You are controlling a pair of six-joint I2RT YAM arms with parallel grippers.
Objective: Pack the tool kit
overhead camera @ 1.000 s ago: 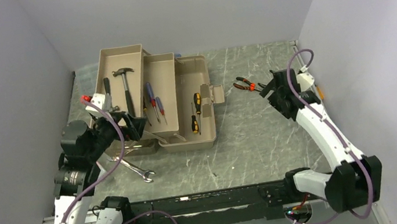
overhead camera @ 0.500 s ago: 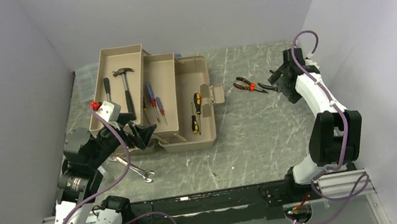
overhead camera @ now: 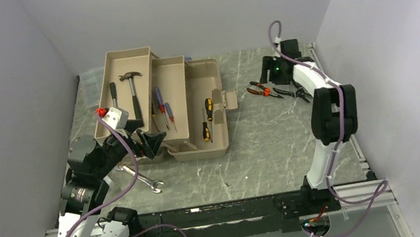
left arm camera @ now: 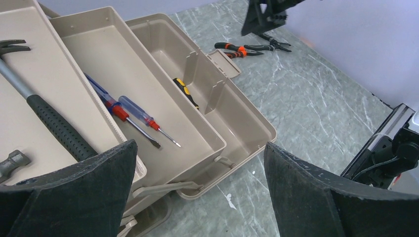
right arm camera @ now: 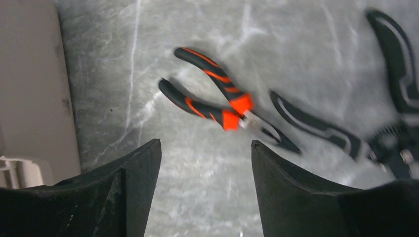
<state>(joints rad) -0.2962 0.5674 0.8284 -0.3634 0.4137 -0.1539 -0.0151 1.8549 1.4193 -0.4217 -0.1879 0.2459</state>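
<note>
**RIGHT ARM REPOSITIONED OVER PLIERS – PICK-UP STAGE**

**Change.** Within the last second the right arm has swung from the 3 o'clock edge of the tabletop (overhead camera: 262, 154) to the 1 o'clock corner. The right pincer (right arm camera: 205, 163) now hangs above the orange-black pliers (right arm camera: 222, 106). Its jaws have narrowed slightly but remain released, apart, with nothing between them. The pliers lie flat, handles toward the toolbox (overhead camera: 208, 78), and are not yet touched.

**Left arm.** It advanced a little at first and has since held position. The left pincer (left arm camera: 200, 153) is fully released and empty. It sits at the 7 o'clock corner of the toolbox, facing the fold-out trays.

**Task items.**
- The toolbox stands open at 11 o'clock, trays fanned out to the left.
- The hammer (overhead camera: 133, 95) lies in the far-left tray.
- The blue-red screwdrivers (overhead camera: 161, 110) lie in the middle tray.
- The black-handled screwdrivers (overhead camera: 207, 116) lie in the base.
- The wrench (overhead camera: 142, 181) lies loose on the tabletop at 8 o'clock, near the left arm.
- Dark-handled pliers (right arm camera: 316, 128) lie just beside the orange-black pair, at its 3 o'clock.

**Meaning.** Packing is judged partly complete. The pliers and the wrench remain outside. The probable step is a descent onto the orange-black pliers. The neighbouring pair lies close, so the jaws should straddle one tool only
</note>
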